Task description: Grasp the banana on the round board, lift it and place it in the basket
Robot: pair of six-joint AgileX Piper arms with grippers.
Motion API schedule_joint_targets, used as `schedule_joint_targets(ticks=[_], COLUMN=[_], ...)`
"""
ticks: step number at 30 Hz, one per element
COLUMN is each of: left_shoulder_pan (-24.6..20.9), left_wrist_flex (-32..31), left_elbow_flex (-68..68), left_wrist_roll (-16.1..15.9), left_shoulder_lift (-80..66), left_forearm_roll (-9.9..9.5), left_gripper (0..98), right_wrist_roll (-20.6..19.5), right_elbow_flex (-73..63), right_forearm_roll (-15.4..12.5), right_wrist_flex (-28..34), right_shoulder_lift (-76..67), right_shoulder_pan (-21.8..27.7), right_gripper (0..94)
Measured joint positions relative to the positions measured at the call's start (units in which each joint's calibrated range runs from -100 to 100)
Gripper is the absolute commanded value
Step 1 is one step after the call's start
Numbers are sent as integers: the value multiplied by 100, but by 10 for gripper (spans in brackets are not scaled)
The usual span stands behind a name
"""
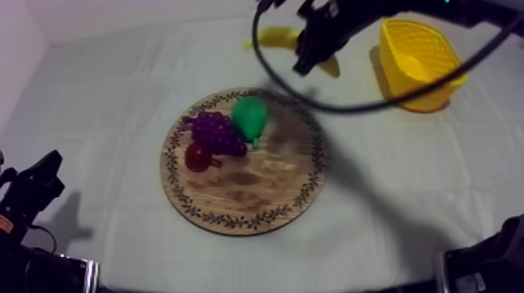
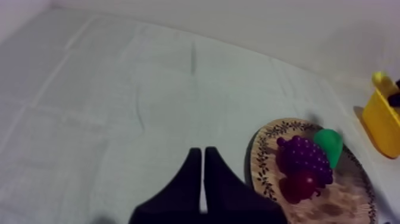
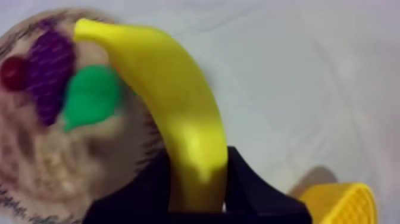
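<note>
Locating banana: the banana (image 3: 184, 113) is off the wooden board (image 1: 257, 187) and held above the counter (image 1: 101, 101), past the board's far edge and beside the yellow basket (image 1: 425, 82), not in it.
Grip on banana: the right end effector (image 1: 309, 54) is closed round the middle of the banana, with a black finger (image 3: 253, 187) pressed to each side; one of the fruit's free ends curves away from the fingers toward the board.
Right arm: enters from the upper right in the top view and reaches over the gap between board and basket.
Yellow basket: stands upright at the far right of the counter, apart from the board; its inside is open to view in the top view and holds no fruit.
Wooden board: round, with a patterned rim, lying flat near the middle of the counter.
Board contents: a bunch of grapes (image 1: 214, 132), a green pear (image 1: 251, 117) and a small red fruit (image 1: 197, 157) are grouped on the board's far-left part; the pear touches the grapes, and the red fruit sits just beside the grapes on the near side.
Left end effector: the left end effector (image 2: 204, 173) has its fingers together as a narrow wedge with nothing between them; it sits low at the left of the counter, well apart from the board.
Counter surface: covered by a grey-white cloth (image 2: 119, 89) with light creases.
</note>
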Motion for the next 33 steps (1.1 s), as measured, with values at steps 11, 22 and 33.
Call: schedule_joint_targets(ticks=[11, 22, 33], left_shoulder_pan=[0, 0, 0], left_wrist_flex=[0, 3, 3], left_elbow_flex=[0, 0, 0], left_wrist_roll=[0, -3, -3], left_shoulder_lift=[0, 0, 0], left_forearm_roll=[0, 0, 0], left_gripper=[1, 1, 1], right_wrist_roll=[-207, -108, 241], right_elbow_flex=[-1214, -1191, -722], right_forearm_roll=[195, 366, 302], right_wrist_flex=[243, 188, 4], right_shoulder_lift=[671, 1153, 1173], right_shoulder_pan=[1011, 1822, 2355], right_gripper=[110, 109, 106])
